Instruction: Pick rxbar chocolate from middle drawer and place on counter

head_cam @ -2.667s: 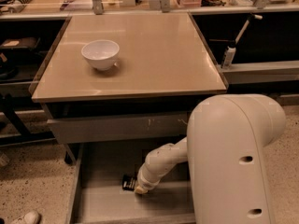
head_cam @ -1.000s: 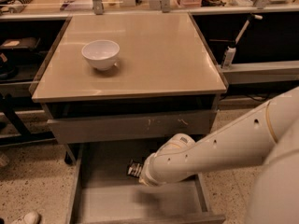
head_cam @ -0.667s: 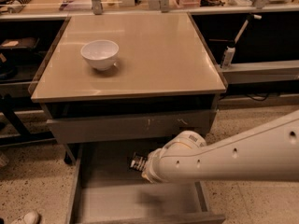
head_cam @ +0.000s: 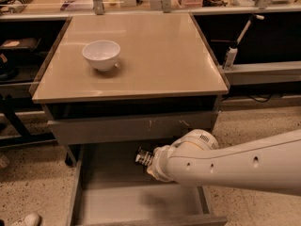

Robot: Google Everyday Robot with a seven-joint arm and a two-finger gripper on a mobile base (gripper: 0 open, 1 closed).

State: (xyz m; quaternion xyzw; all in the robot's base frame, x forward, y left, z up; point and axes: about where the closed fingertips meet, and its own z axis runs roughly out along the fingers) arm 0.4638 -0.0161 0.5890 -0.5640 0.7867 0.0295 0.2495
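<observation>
My gripper points left from the end of the white arm, which reaches in from the right over the open middle drawer. It is shut on a small dark thing with pale print, the rxbar chocolate, and holds it above the drawer floor, just below the closed grey drawer front. The drawer floor that shows holds no other object. The beige counter lies above, beyond the gripper.
A white bowl stands on the counter's left part. Dark side shelves flank the counter, with a white bottle on the right one. A shoe shows at the bottom left on the speckled floor.
The gripper has risen from the drawer floor with the dark bar in it and swung from pointing down to pointing left. The arm has lowered and stretched across the right.
</observation>
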